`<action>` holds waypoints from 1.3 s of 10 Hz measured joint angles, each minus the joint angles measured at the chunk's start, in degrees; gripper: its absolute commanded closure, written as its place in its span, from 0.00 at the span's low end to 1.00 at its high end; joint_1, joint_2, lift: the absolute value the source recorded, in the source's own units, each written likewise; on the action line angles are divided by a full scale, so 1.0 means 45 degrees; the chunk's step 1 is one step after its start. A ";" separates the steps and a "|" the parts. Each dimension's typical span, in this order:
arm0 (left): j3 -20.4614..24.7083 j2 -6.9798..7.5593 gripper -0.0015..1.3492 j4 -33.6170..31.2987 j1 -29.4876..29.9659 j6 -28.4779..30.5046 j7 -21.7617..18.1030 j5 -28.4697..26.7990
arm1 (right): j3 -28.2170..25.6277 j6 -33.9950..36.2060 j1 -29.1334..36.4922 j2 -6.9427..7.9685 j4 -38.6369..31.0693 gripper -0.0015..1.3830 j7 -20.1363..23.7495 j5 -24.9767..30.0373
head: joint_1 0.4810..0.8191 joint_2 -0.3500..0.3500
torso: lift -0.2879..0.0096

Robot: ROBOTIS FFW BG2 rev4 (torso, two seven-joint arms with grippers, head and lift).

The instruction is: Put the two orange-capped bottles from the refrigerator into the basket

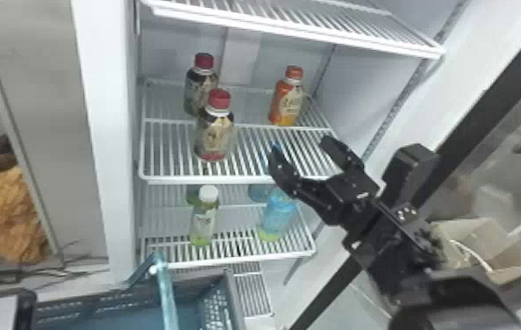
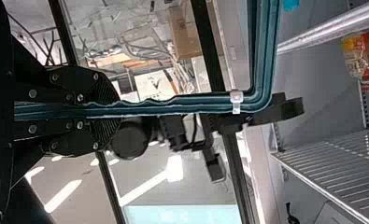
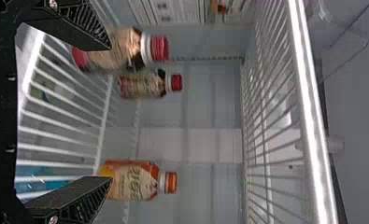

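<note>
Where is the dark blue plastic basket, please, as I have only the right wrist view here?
Observer: In the head view, the basket is at the bottom left, in front of the refrigerator's lower shelves.

Operator: Thank you; is anything holding its long teal handle?

Observer: Yes, in the left wrist view the black left gripper has its two flat fingers closed on the handle.

Soft light fills the refrigerator; glare streaks a shelf rail; lamps shine.
</note>
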 measured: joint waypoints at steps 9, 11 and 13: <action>-0.0048 0.0040 0.89 0.0000 0.0039 -0.0149 -0.0016 0.0099 | 0.0649 -0.2211 -0.4993 -0.0281 0.6490 0.03 -0.1481 0.0901 | 0.63 0.00 | 0.83; -0.0052 0.0059 0.89 0.0000 0.0012 -0.0173 -0.0016 0.0115 | 0.0766 -0.2279 -0.5874 -0.0311 0.7478 0.02 -0.2038 0.1239 | 0.63 0.00 | 0.83; -0.0114 0.0092 0.89 0.0000 -0.0018 -0.0188 -0.0016 0.0144 | 0.0923 -0.2493 -0.6671 -0.0368 0.8521 0.03 -0.2225 0.1341 | 0.63 0.00 | 0.83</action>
